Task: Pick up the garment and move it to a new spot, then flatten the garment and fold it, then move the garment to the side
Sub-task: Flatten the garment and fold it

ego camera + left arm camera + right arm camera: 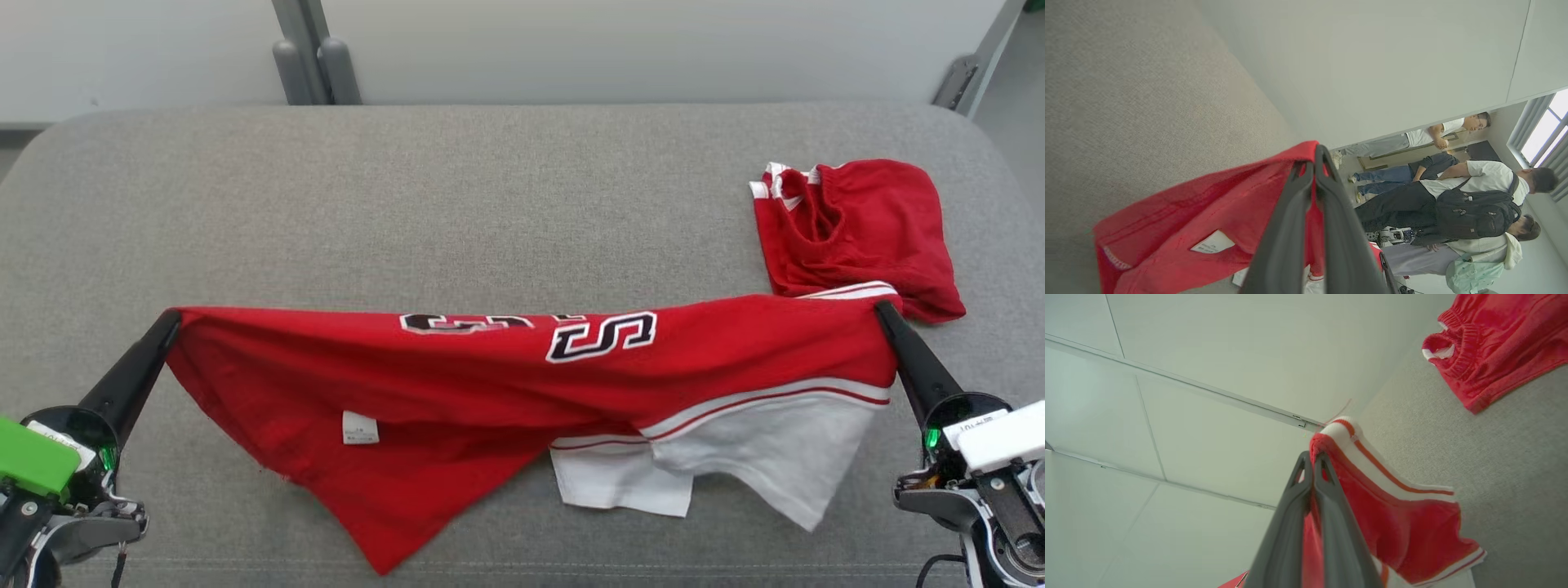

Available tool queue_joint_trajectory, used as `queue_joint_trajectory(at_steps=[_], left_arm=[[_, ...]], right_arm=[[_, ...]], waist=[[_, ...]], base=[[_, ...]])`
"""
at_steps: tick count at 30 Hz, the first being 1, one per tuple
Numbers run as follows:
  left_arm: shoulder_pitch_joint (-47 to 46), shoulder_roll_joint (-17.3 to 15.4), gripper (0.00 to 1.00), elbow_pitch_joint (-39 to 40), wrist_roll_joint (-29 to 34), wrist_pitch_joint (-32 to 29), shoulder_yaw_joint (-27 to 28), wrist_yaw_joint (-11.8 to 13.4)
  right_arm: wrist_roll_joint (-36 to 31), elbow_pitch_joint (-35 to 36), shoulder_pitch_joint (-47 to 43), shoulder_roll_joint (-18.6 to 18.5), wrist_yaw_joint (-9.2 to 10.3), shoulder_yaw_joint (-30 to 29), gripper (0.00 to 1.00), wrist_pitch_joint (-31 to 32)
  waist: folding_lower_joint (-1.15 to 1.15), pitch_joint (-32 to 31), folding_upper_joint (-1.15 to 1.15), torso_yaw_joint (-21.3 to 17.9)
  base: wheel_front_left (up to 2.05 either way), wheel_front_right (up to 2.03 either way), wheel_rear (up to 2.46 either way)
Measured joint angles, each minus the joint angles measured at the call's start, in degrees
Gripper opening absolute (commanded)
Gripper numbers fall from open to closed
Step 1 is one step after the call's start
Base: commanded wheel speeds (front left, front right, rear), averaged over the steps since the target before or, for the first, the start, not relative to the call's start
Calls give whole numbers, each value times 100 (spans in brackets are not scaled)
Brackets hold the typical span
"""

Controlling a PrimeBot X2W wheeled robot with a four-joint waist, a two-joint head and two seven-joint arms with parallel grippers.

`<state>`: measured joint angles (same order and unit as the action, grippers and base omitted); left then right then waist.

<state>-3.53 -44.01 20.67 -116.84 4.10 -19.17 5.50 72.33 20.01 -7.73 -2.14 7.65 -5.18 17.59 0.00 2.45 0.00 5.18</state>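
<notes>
Red-and-white garment [490, 384] hangs stretched over the grey desk [490, 188], to the left of the red shorts [865, 229]; its lower folds and white panel sag onto the desk; a white label [360, 428] faces up. Left end effector [170, 320], well apart from the shorts, fingers pressed together, pinches the garment's left corner; right end effector [882, 310], just beside the shorts, pinches the striped right corner the same way.
</notes>
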Motion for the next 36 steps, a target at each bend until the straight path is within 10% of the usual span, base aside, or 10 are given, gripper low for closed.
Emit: queue_joint_trajectory(at_steps=[24,32,34,36], left_arm=[[-2340,1120,0,-1549,190,-583,-711,0],[-2778,1521,0,-2165,426,-717,-992,-320],[-2788,1579,0,-2361,450,-750,-1047,-370],[-2789,1616,24,-2529,494,-753,-1078,-446]], right_arm=[[-1724,-2487,3097,-63,0,639,0,-1063],[-2136,-2917,3698,-97,-1,966,49,-1262],[-2169,-3066,3702,-121,0,999,96,-1302],[-2170,-3170,3720,-119,-1,1039,100,-1338]], waist=[[0,1987,0,-68],[0,2520,0,59],[1,2562,0,114],[0,2567,0,153]], base=[[0,0,0],[0,0,0],[0,0,0],[0,0,0]])
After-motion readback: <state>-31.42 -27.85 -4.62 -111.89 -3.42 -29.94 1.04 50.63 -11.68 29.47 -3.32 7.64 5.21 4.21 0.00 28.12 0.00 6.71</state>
